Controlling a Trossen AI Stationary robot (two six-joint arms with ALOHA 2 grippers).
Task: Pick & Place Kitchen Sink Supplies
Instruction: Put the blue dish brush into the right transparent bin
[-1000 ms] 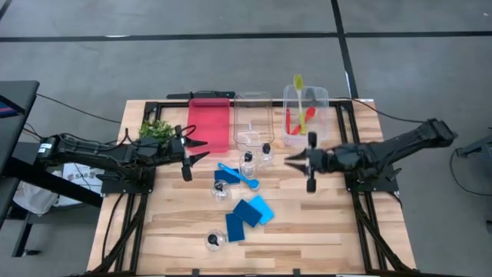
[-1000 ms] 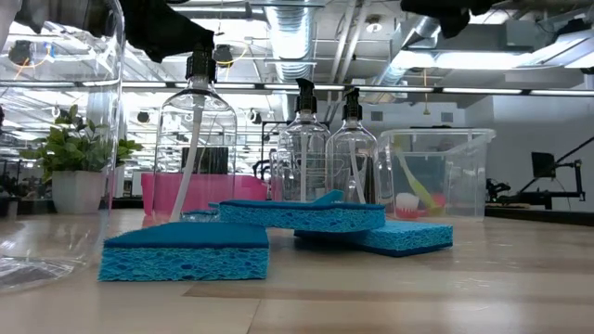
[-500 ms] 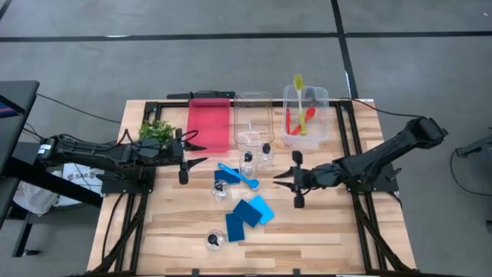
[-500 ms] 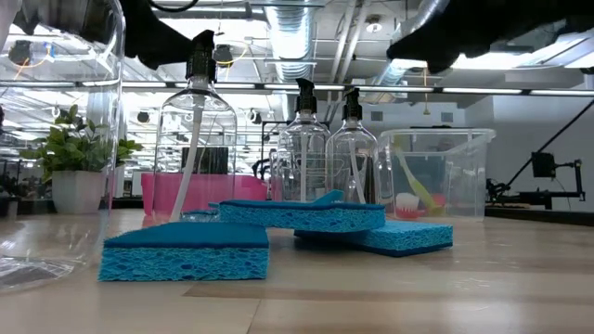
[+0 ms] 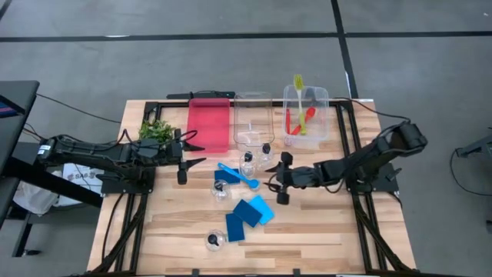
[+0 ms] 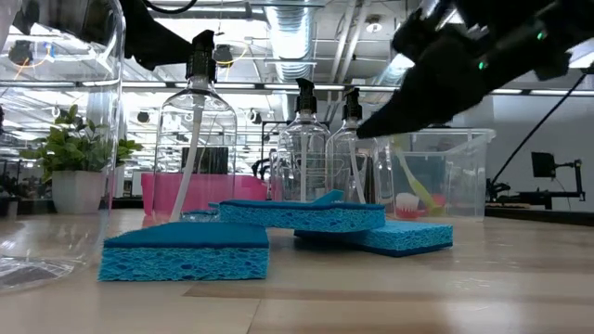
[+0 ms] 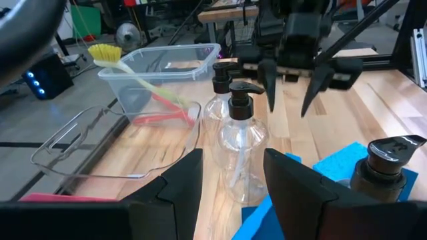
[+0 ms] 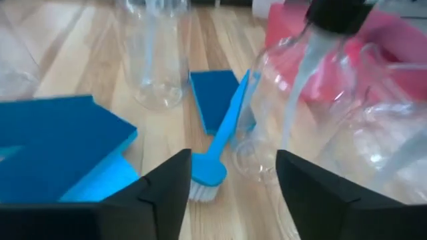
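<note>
Sponges (image 5: 250, 214), bottles (image 5: 247, 163) scattered across wooden table (image 5: 323, 223); grey floor around.

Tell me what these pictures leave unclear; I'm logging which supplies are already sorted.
- Brushes in the clear bin: in the high view too small to count; in the low view the bin's cloudy wall blurs them.
- Stacked blue sponges: overlap hides part of some in the high view.
- Bottle count: in the low view the near bottle is cut off by the edge.
</note>
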